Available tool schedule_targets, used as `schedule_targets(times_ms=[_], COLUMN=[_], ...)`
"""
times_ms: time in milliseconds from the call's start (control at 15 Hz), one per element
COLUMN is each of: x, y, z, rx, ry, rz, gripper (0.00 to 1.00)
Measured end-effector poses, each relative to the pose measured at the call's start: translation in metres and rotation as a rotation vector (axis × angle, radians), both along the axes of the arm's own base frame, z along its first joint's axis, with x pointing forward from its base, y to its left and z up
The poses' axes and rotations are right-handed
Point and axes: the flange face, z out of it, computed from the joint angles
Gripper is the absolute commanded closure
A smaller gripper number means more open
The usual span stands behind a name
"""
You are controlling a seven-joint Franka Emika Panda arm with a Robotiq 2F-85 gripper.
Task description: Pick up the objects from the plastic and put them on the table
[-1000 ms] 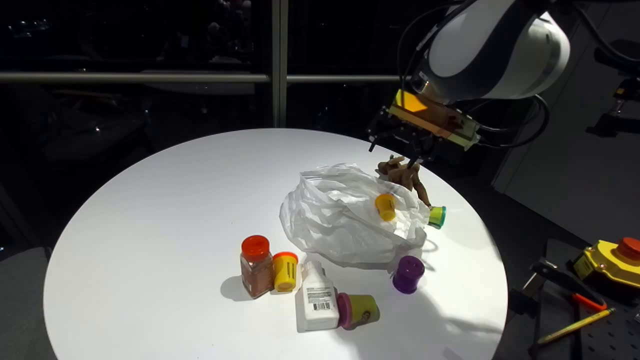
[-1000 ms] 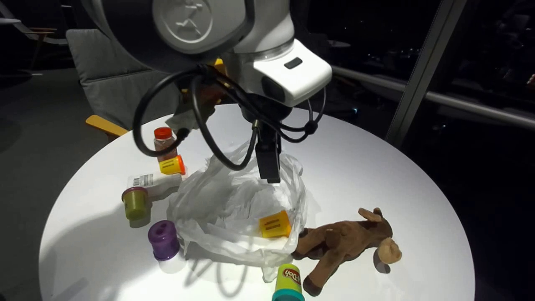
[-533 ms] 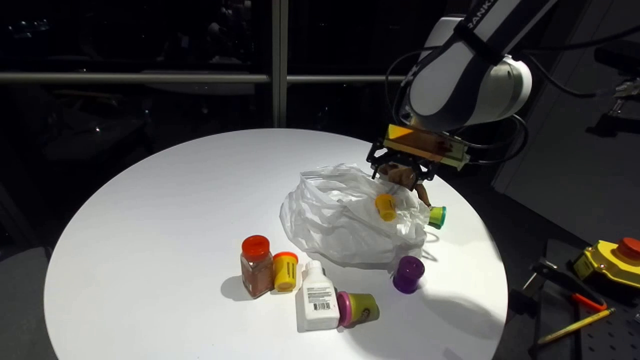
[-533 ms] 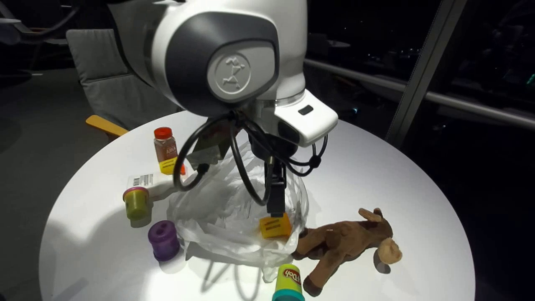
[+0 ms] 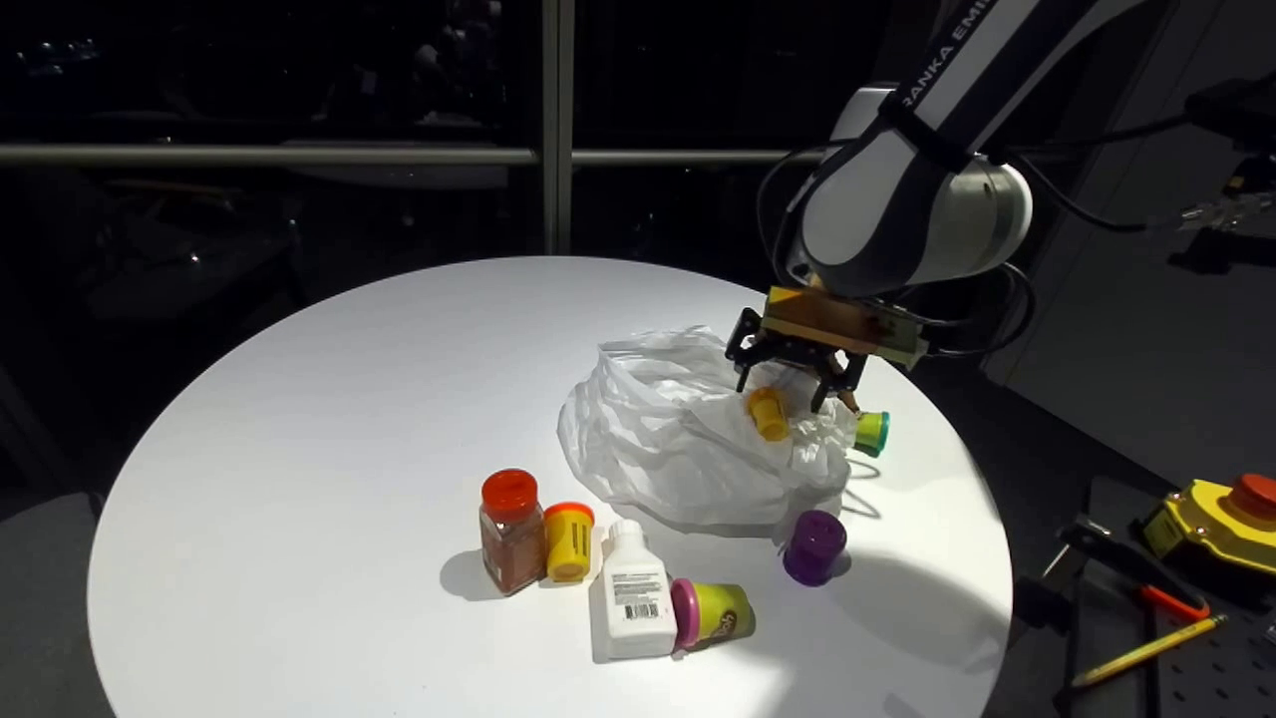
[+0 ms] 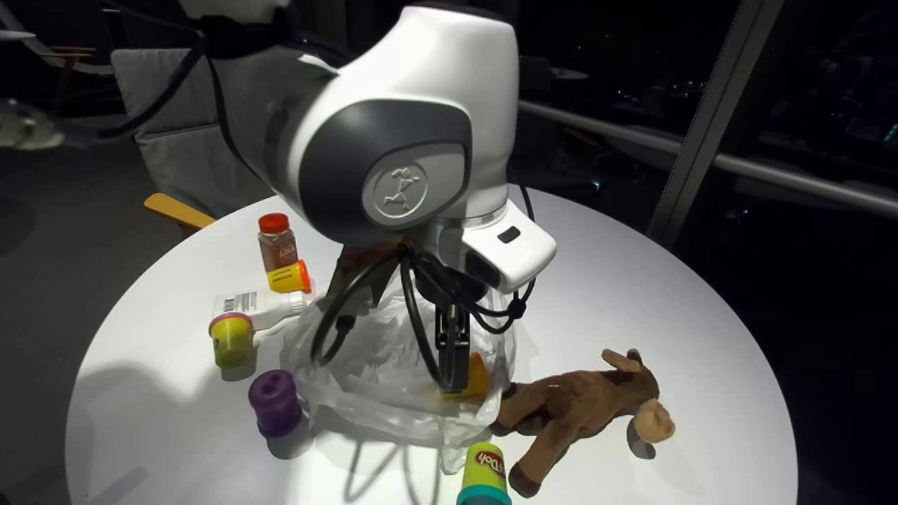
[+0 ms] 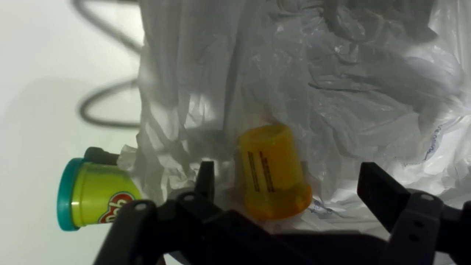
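A yellow-orange cup lies tilted on the white plastic bag. In the wrist view the cup sits between my spread fingers, closer to the left finger, and its printed label faces the camera. My gripper is open, pointing down over the cup, with no visible contact. In an exterior view the near finger partly hides the cup. The crumpled bag fills most of the wrist view. The white round table carries everything.
A green cup with teal lid and a brown plush toy lie beside the bag. A purple tub, a pink-lidded cup, a white bottle, a yellow cup and a red-lidded jar stand or lie in front.
My gripper has come down from above the back of the bag to around the yellow-orange cup, staying open. The cup, the bag and the other objects have not moved.
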Motion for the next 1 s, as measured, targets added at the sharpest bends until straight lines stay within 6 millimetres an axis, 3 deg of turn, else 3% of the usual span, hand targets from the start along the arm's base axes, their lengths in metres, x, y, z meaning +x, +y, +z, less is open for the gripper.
schedule_targets(times_ms=[333, 400, 533, 800, 867, 1000], x=[0.016, 0.019, 0.023, 0.022, 0.021, 0.021], y=[-0.004, -0.005, -0.007, -0.011, -0.012, -0.012], z=[-0.011, -0.014, -0.024, -0.043, -0.046, -0.046], rx=[-0.010, -0.017, -0.031, -0.069, -0.075, -0.082], ry=[-0.023, -0.030, -0.036, -0.017, -0.012, -0.018], rz=[0.003, 0.003, 0.005, 0.015, 0.017, 0.020], gripper=[0.03, 0.21, 0.27, 0.63, 0.69, 0.73])
